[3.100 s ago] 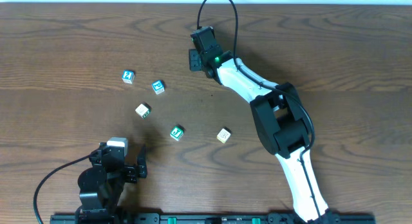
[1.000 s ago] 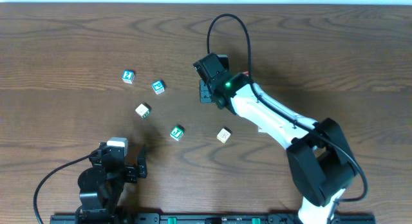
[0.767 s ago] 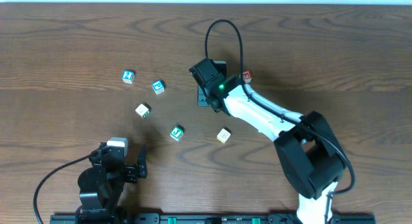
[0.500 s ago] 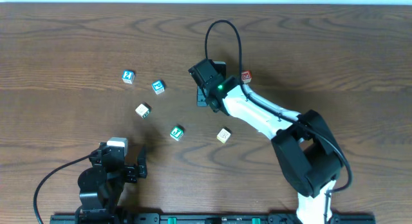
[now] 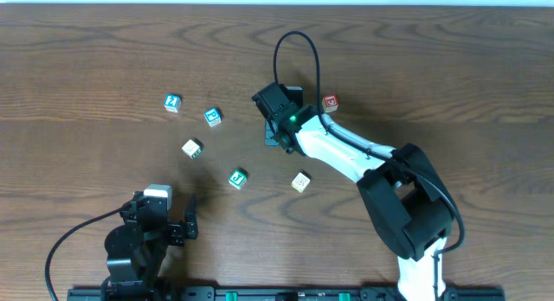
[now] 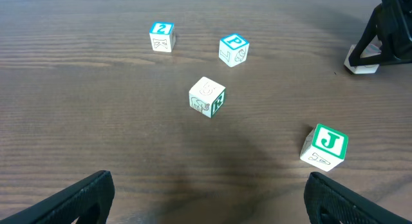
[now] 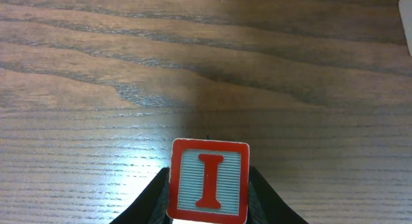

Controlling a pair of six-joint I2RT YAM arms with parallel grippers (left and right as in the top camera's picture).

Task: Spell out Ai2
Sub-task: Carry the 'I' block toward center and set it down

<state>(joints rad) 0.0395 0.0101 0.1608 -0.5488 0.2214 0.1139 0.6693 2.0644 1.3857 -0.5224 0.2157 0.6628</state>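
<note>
My right gripper point(image 7: 209, 197) is shut on a red block with the letter I point(image 7: 208, 179), held low over the wood. In the overhead view this gripper point(image 5: 277, 133) is at mid-table and hides the I block. A blue block marked 2 point(image 5: 172, 102) point(image 6: 162, 37) lies at the left. Another red block point(image 5: 330, 102) lies just right of the right arm; its letter is too small to read. My left gripper point(image 5: 164, 223) point(image 6: 209, 198) is open and empty near the front edge.
A blue P block point(image 5: 213, 117) point(image 6: 233, 49), a white block with a green R face point(image 5: 191, 149) point(image 6: 206, 96), a green J block point(image 5: 238, 177) point(image 6: 324, 145) and a pale block point(image 5: 300, 182) lie scattered left of and in front of the right gripper.
The right gripper came from the back of the table towards the middle, then edged slightly left. The red block to the right of the arm came into view. The left arm has not moved.
</note>
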